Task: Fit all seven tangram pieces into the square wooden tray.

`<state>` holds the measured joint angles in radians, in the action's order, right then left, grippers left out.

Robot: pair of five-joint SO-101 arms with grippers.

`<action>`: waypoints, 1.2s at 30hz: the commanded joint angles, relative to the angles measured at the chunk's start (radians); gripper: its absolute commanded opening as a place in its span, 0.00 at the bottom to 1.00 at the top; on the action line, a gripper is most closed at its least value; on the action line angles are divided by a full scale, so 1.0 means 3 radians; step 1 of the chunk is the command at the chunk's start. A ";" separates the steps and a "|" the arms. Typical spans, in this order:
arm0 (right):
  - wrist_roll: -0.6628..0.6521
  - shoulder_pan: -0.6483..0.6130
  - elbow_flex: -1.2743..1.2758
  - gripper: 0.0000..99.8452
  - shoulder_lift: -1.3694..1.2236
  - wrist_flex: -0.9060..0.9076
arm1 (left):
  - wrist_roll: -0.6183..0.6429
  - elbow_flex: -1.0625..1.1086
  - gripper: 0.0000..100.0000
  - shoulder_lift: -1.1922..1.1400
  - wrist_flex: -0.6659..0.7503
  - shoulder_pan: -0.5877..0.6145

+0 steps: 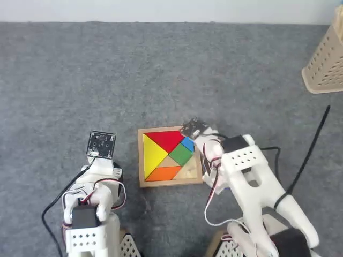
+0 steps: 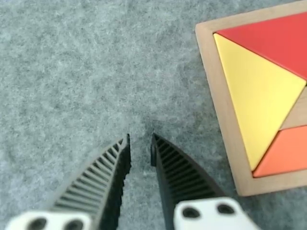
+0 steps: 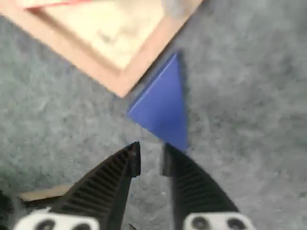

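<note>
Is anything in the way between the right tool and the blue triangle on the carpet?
Nothing visible is. The blue triangle lies on bare carpet just ahead of the right tool, beside the tray corner and outside it.

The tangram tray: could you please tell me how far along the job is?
Done: red triangle, yellow triangle, green square, light-blue piece and orange piece sit in the tray. In hand: nothing; the right gripper hovers by a blue triangle on the carpet outside the tray's corner. Left: seat it; pale wood shows between pieces.
</note>
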<state>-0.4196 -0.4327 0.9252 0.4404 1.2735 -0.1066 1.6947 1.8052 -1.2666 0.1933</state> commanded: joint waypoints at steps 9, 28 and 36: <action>0.0072 -0.0253 0.0235 0.17 0.0130 -0.0514 | 0.0026 -0.0028 0.07 0.0077 0.0000 -0.0010; 0.0087 -0.0621 0.0215 0.27 0.0136 -0.0560 | 0.0026 -0.0028 0.07 0.0077 0.0000 -0.0010; 0.0266 -0.0611 0.0322 0.27 0.0095 -0.0765 | 0.0026 -0.0028 0.07 0.0077 0.0000 -0.0010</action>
<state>-0.3567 -0.6091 1.0173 0.4404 1.0633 -0.1066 1.6947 1.8052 -1.2666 0.1933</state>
